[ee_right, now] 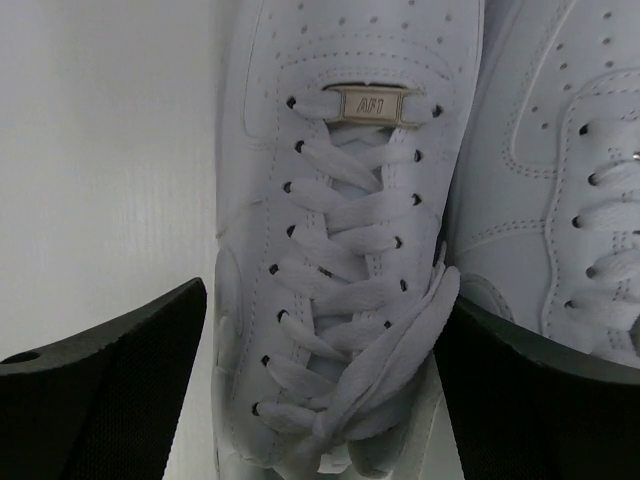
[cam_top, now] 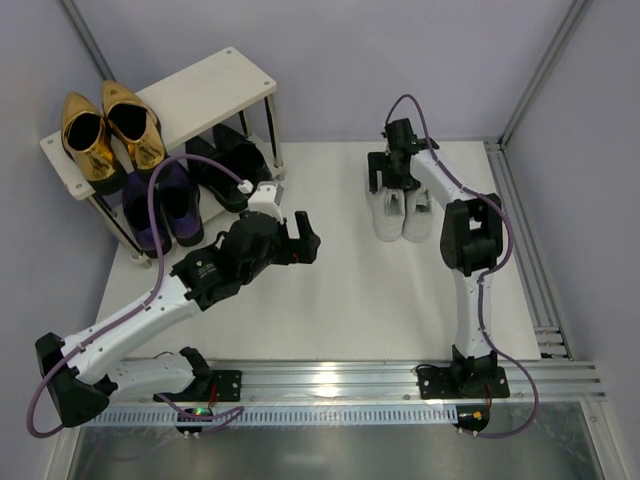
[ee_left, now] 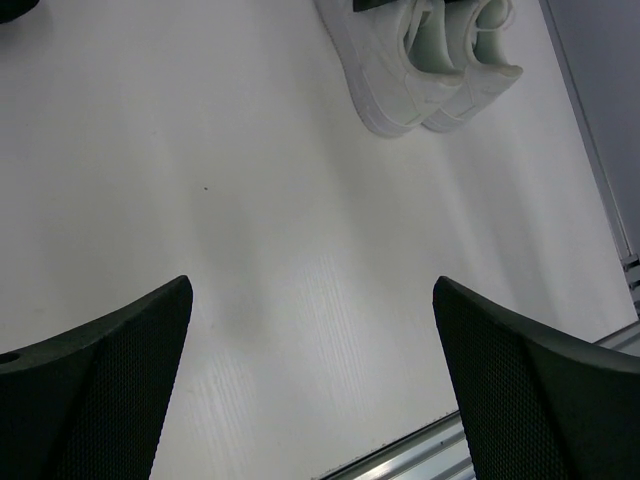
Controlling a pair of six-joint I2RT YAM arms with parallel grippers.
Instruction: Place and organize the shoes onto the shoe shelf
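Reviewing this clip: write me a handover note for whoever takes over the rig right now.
Left gripper: open, empty, above the bare table.
Right gripper: open, jaws straddling one of the white sneakers, not closed on it.
Done: gold loafers on the shoe shelf, top tier, left side; purple shoes and black shoes appear to sit on the lower tier.
Left: both sneakers stand on the table; the top tier's right half is free for them.
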